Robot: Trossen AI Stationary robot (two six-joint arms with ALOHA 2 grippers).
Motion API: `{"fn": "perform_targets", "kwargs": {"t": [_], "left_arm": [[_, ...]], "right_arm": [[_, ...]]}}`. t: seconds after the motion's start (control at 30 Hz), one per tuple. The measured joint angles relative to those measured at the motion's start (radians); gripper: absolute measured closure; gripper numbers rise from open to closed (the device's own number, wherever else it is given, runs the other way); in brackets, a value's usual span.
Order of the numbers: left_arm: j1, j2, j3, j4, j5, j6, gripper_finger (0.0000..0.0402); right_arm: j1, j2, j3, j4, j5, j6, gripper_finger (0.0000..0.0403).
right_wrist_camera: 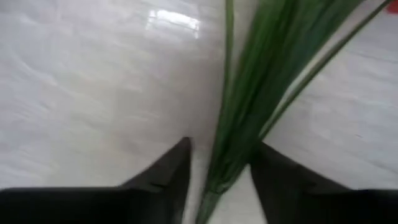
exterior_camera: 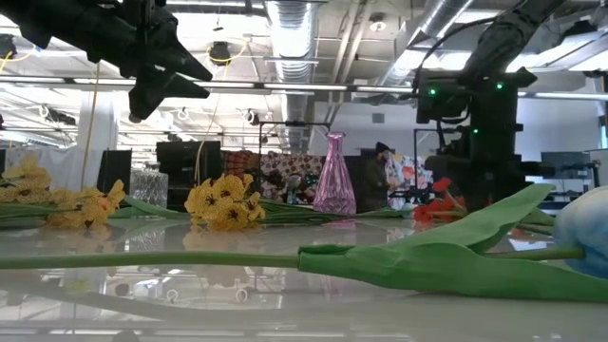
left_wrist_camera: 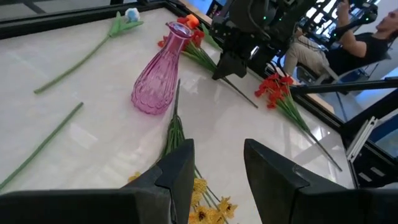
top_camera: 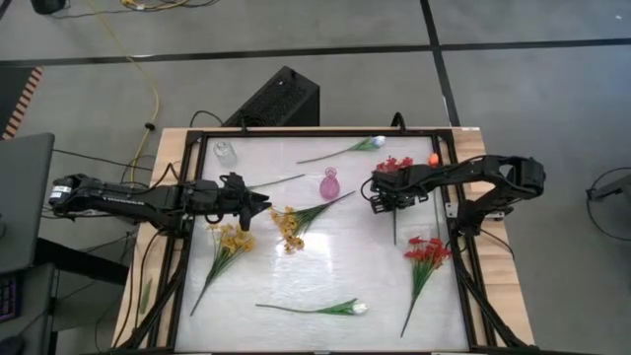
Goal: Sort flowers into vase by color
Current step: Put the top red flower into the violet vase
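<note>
A pink vase [top_camera: 329, 183] stands upright mid-table. A red flower [top_camera: 396, 165] lies at the far right, its green stem [right_wrist_camera: 239, 124] running toward the near edge. My right gripper [top_camera: 379, 197] points down over that stem, open, one finger on each side of it. My left gripper [top_camera: 258, 200] hangs above the table left of the vase, open and empty. Two yellow sprays [top_camera: 289, 227] [top_camera: 235, 239], a second red flower [top_camera: 428, 250], a white tulip, a blue tulip and an orange bloom [top_camera: 434, 157] lie flat on the table. My right gripper comes at the red flower's stem bundle [right_wrist_camera: 230, 162] from above, fingers across it, one on each side. The stem lies on the table. A strip of table shows between one finger [right_wrist_camera: 177, 165] and the stem; whether the other finger [right_wrist_camera: 273, 174] touches it, I cannot tell.
A clear glass vase [top_camera: 225, 152] stands at the far left corner. A dark raised frame [top_camera: 177, 247] borders the white table top. A black box [top_camera: 281, 99] sits on the floor beyond the far edge. A person [left_wrist_camera: 367, 37] sits beyond the right side.
</note>
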Motion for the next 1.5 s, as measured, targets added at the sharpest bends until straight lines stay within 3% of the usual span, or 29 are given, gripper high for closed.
{"fn": "perform_targets", "kwargs": {"t": [0.17, 0.37, 0.63, 0.8, 0.97, 1.1, 1.5], "left_arm": [[0.0, 0.0, 0.0, 0.001, 0.0, 0.0, 0.0274], [0.0, 0.0, 0.0, 0.001, 0.0, 0.0, 0.0274], [0.0, 0.0, 0.0, 0.001, 0.0, 0.0, 0.0274], [0.0, 0.0, 0.0, 0.001, 0.0, 0.0, 0.0274], [0.0, 0.0, 0.0, 0.001, -0.017, 0.0, 0.0274], [0.0, 0.0, 0.0, 0.0, -0.032, 0.005, 0.0274], [0.0, 0.0, 0.0, -0.023, -0.034, 0.007, 0.0274]], "right_arm": [[0.02, 0.004, 0.043, -0.009, 0.003, -0.004, 0.0374], [0.026, 0.004, 0.15, 0.0, 0.083, -0.003, 0.0369], [0.051, -0.055, 0.363, 0.013, 0.347, -0.122, 0.0374], [0.084, -0.124, 0.443, 0.262, 0.496, -0.335, 0.0374], [0.12, -0.146, 0.446, 0.63, 0.499, -0.561, 0.0374], [0.137, -0.121, 0.447, 0.802, 0.499, -0.705, 0.0374], [0.139, 0.037, 0.444, 0.883, 0.499, -0.796, 0.0374]]}}
